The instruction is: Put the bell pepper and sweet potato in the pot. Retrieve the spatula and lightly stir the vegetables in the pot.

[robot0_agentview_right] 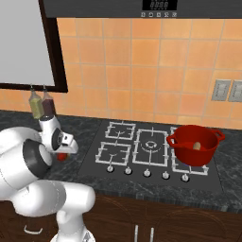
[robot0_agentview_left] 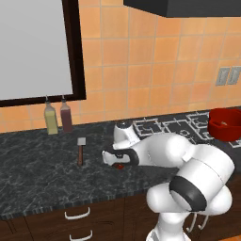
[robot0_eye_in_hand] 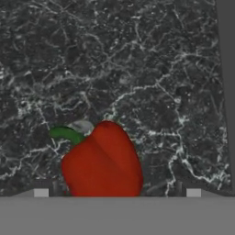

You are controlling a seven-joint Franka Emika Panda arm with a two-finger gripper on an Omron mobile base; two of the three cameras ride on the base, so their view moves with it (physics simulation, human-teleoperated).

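A dark speckled stone counter [robot0_agentview_left: 37,160] runs under an orange tiled wall, with a gas stove [robot0_agentview_right: 142,151] set into it and two bottles [robot0_agentview_left: 58,117] standing against the tiles below a dark-framed window.

The gripper [robot0_agentview_left: 120,163] hangs low over the counter, wrist bent down, and the bell pepper [robot0_eye_in_hand: 103,163] sits directly beneath it, between where the two fingers come down. In the hand view the pepper rests on the stone at the bottom centre, midway between the two finger tips [robot0_eye_in_hand: 41,193], its green stem pointing off to the upper left of that view, so its long axis runs from the stem end toward the fingers' base. From the left base view only a sliver of red shows under the hand. Whether the fingers are already pressing on the pepper or only straddling it I cannot tell; the tips are barely visible at the edge.

My judgement: the pepper pickup is the step in hand, and the coming move depends on the fingers staying centred across the pepper's body, not its stem.

The pot [robot0_agentview_right: 194,144] stands on the stove's far burner, well away from the fingers, with the sweet potato [robot0_agentview_right: 196,146] apparently already inside. The spatula [robot0_agentview_left: 81,150] lies on the counter on the fingers' other side, handle toward the counter edge, untouched.
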